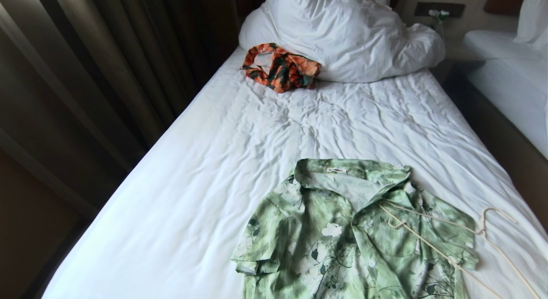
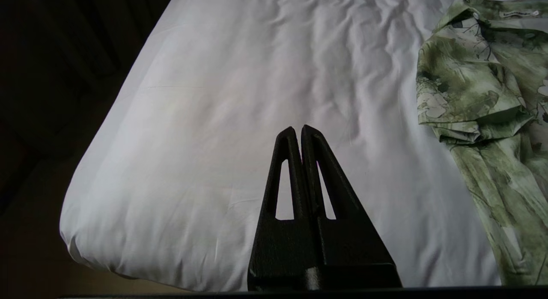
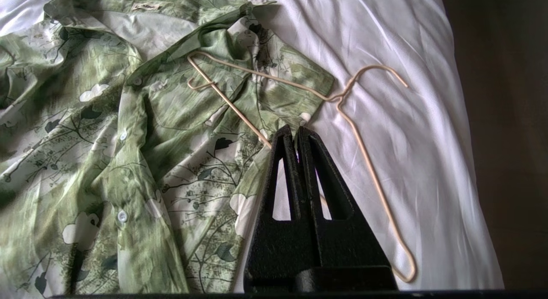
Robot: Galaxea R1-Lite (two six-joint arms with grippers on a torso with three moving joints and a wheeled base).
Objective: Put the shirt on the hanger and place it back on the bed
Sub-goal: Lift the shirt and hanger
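Two beds [image 1: 222, 132] [image 1: 513, 80], one green shirt [image 1: 342, 239], one orange garment [image 1: 280, 70], one wire hanger [image 1: 445, 234], one bunched duvet [image 1: 342, 33], and two end effectors [image 2: 298, 130] [image 3: 295, 130].

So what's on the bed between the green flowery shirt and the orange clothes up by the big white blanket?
Nothing: in the head view, only bare wrinkled sheet lies between the shirt and the orange garment.

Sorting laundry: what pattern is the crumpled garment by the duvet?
Orange with dark green leafy print; head view shows it.
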